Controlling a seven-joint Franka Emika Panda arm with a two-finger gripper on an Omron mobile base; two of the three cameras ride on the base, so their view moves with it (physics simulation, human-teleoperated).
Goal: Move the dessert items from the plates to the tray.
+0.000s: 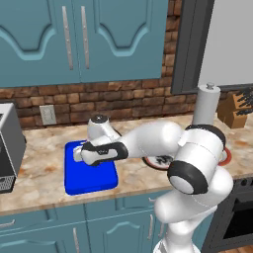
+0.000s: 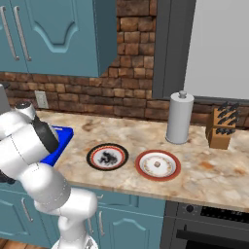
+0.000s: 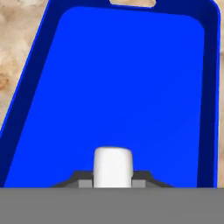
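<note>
End effector point(image 3: 113, 183) clenched on white dessert lump point(image 3: 113, 166) over blue tray point(image 3: 131, 87), fingertips mostly cut off.

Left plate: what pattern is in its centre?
Dark blotches on white, inside a black rim; right base view shows it best.

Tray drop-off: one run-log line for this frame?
phase: carry to tray | gripper: shut on white dessert piece | over: blue tray | left: tan dessert piece on red-rimmed plate | black-rimmed plate: no dessert
</note>
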